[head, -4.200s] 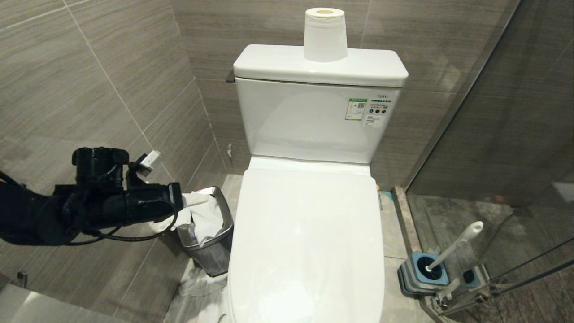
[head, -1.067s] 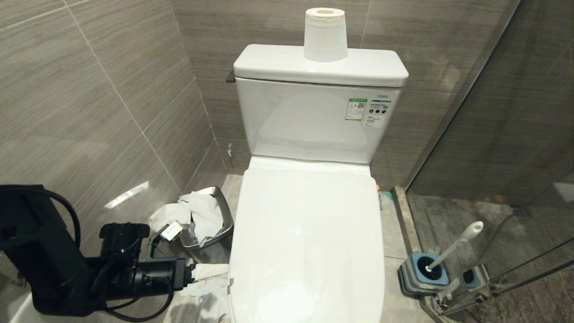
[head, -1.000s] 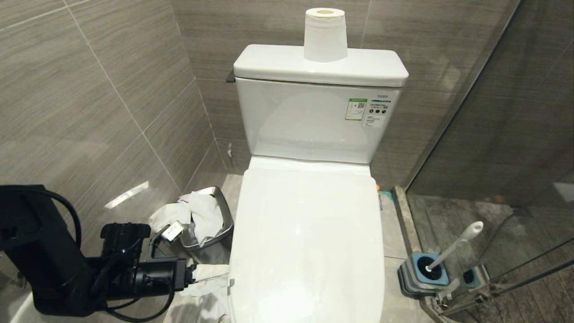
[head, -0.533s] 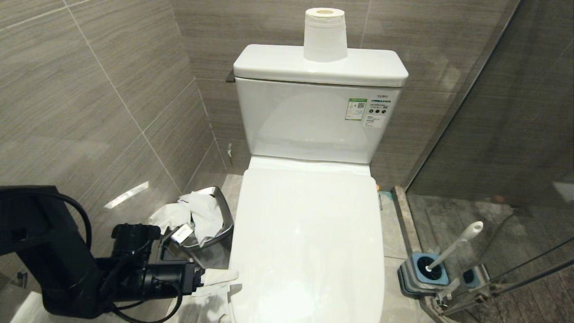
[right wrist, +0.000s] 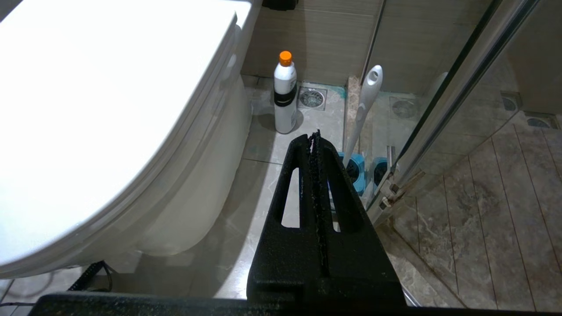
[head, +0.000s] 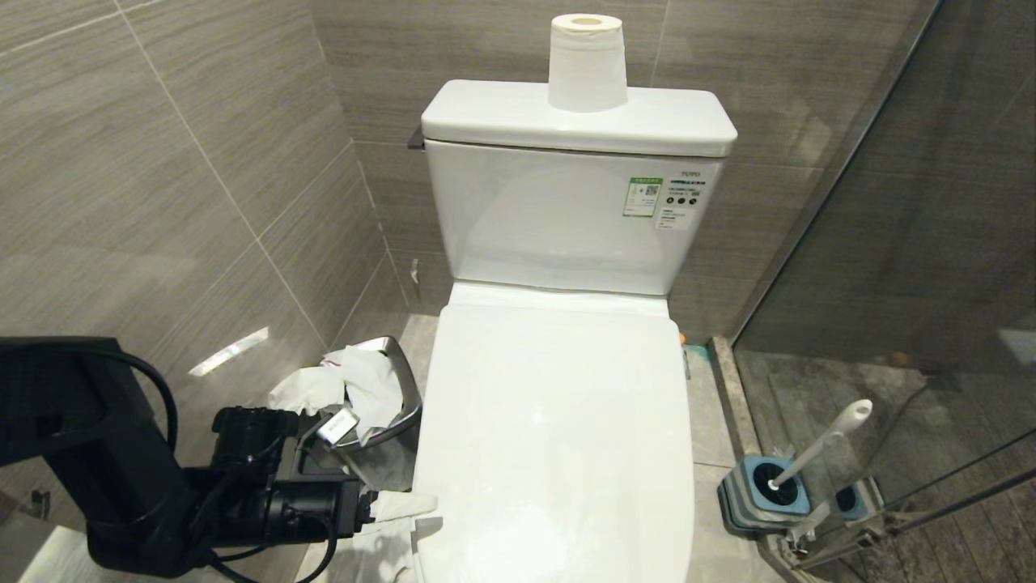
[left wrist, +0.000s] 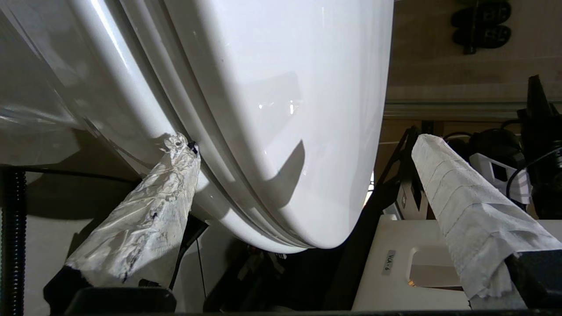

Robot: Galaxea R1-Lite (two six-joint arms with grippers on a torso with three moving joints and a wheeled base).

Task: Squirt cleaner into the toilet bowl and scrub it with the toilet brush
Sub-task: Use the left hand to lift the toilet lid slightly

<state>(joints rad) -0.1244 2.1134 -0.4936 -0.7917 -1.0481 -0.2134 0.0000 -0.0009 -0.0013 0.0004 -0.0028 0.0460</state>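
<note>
With the toilet (head: pixel 558 437) lid (head: pixel 550 405) down, the left tool (left wrist: pixel 303 184), spread wide at its front-left edge, looks set to lift it; right tool (right wrist: pixel 315 136) clenched, brush (head: pixel 817 445) in holder (head: pixel 740 498).

Bin (head: pixel 380 421) left of toilet (head: pixel 558 437) — brush (head: pixel 817 445) right.

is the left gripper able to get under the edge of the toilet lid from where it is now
Probably yes. The left gripper is open at the toilet's left front edge, one paper-wrapped finger touching the seam under the lid, the other above the lid. Nothing blocks it; the bin sits behind it.
</note>
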